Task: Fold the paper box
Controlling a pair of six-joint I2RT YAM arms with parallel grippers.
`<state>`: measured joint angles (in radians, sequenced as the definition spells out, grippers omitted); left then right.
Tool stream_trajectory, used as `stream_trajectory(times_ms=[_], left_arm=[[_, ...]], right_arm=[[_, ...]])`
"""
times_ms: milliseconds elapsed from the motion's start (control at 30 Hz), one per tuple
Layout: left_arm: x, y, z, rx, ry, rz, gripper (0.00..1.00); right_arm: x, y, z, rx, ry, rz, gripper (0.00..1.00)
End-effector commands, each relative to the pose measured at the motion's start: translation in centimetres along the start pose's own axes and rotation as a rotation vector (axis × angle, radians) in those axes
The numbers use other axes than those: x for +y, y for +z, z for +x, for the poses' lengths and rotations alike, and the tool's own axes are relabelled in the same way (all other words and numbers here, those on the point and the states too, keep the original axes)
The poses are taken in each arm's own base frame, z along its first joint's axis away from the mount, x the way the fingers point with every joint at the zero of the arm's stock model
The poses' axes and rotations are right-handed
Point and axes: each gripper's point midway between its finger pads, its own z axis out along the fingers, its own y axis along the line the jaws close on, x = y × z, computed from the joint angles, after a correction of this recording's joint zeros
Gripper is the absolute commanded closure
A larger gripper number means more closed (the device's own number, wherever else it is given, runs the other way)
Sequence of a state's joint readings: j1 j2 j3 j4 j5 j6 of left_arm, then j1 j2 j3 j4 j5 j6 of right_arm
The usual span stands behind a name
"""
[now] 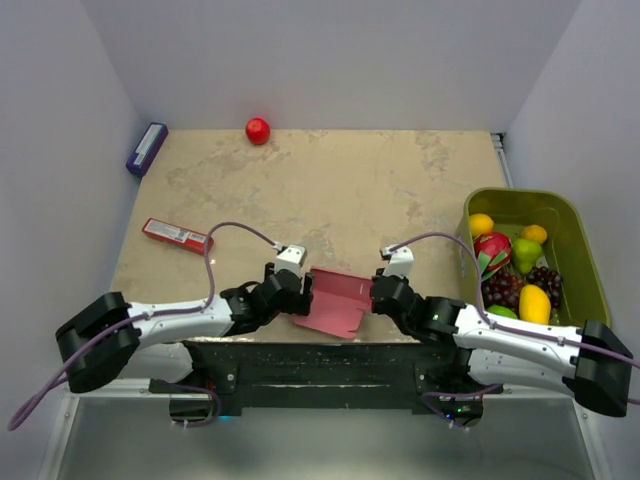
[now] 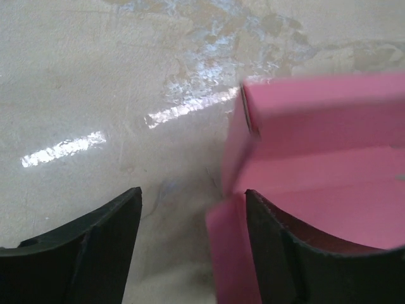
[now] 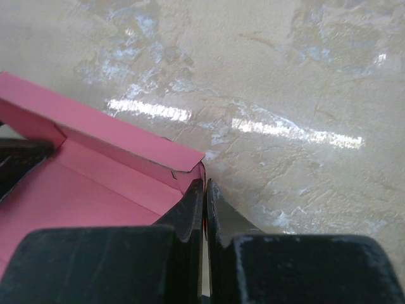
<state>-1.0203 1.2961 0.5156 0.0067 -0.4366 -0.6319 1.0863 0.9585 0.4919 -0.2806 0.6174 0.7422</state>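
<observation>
My left tool (image 1: pixel 299 294) stands apart at the box (image 1: pixel 335 305); my right tool (image 1: pixel 377 293) is clamped on its edge. The mottled beige surface (image 1: pixel 350 190) gleams, with white walls (image 1: pixel 330 60) on three sides.

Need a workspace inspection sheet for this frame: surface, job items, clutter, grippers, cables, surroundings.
Surface: beige marbled tabletop, glare streaks.
Job's things: paper box, pink, partly folded, one wall raised, lying between the arms at the near edge.
Clutter: red ball and purple box at the far side; red packet on the left; green bin of fruit on the right.
Grippers: left gripper open, card edge between its fingers; right gripper shut on the box's corner wall.
Cables: left cable and right cable loop above the wrists, off the box.
Surroundings: white walls on three sides.
</observation>
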Motion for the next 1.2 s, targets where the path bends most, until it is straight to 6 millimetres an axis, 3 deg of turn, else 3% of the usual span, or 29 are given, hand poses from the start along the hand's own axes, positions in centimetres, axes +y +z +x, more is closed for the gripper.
stream_trajectory(times_ms=[0, 233, 467, 667, 800, 833, 933, 1167], left_arm=[[-2.1, -2.0, -1.5, -0.062, -0.006, 0.177, 0.26], [-2.3, -4.1, -2.9, -0.101, -0.047, 0.272, 0.18], [1.0, -5.1, -8.8, -0.238, -0.276, 0.276, 0.14], [1.5, -4.9, -12.5, -0.291, -0.327, 0.339, 0.12], [2.2, -3.4, -12.7, -0.262, -0.321, 0.336, 0.12], [2.3, -2.8, -12.5, -0.249, -0.316, 0.333, 0.13], [2.4, -2.1, -12.8, -0.246, -0.307, 0.328, 0.13], [2.3, -2.0, -11.5, -0.235, -0.293, 0.350, 0.16]], right_arm=[[-0.3, 0.9, -2.1, -0.108, 0.010, 0.047, 1.00], [0.7, 1.5, -3.1, -0.165, 0.008, 0.015, 1.00], [1.6, 2.3, -3.4, -0.221, -0.053, -0.036, 1.00], [3.1, 3.4, -2.7, -0.215, -0.110, -0.074, 1.00], [3.6, 3.2, -1.9, -0.202, -0.132, -0.082, 0.84], [3.6, 3.2, -1.8, -0.201, -0.129, -0.082, 0.74], [3.6, 2.9, -1.5, -0.197, -0.132, -0.082, 0.68], [3.6, 1.9, -1.0, -0.168, -0.118, -0.094, 0.40]])
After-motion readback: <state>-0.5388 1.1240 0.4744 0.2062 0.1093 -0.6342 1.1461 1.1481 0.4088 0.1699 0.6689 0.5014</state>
